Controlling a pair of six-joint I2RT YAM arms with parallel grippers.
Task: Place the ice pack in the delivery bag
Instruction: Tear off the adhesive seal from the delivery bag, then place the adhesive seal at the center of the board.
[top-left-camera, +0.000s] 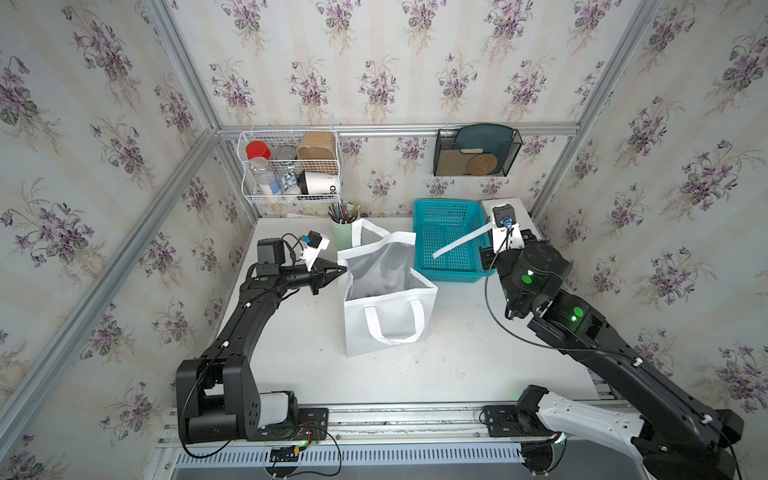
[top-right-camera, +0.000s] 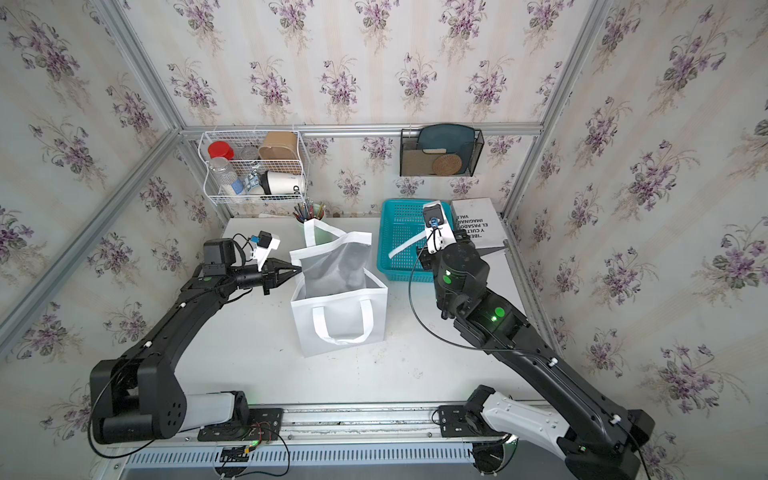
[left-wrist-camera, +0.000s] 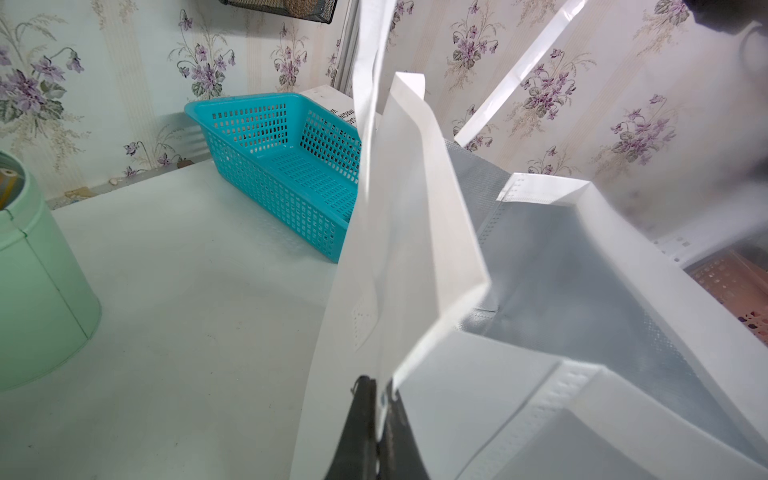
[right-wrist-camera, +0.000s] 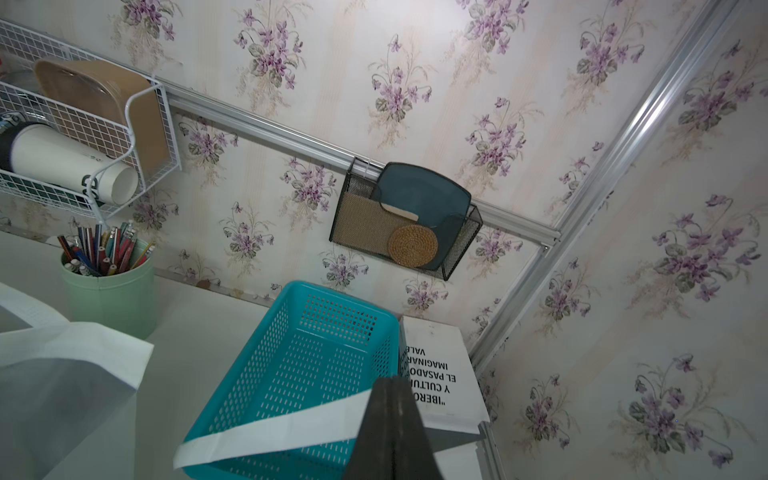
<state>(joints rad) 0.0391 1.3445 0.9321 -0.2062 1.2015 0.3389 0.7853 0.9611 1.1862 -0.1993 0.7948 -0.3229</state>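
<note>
At the left, the left gripper (top-left-camera: 341, 270) is pinched closed on the left edge of the rim of the delivery bag (top-left-camera: 388, 328). The bag stands upright in the middle of the table (top-left-camera: 291, 365) with its foil-lined mouth gaping, and the left wrist view shows the rim fabric clamped between the dark fingertips. A thin white strip, not joined to the bag, juts out over the blue basket (top-left-camera: 449, 206). The right gripper (right-wrist-camera: 390, 388), above the basket's edge next to a book (top-right-camera: 478, 216), is clamped on that strip. The ice pack is most likely that strip: the table and basket show no other, and a dark patch low in the foil is probably only a reflection. The step looks like bringing the pack to the open bag for loading. To do it well, the left gripper's pull should be gentle, outward rather than upward, so the light bag neither tips nor slides. The right arm already holds what looks like the pack, so the bag need not first stand open unaided.
</note>
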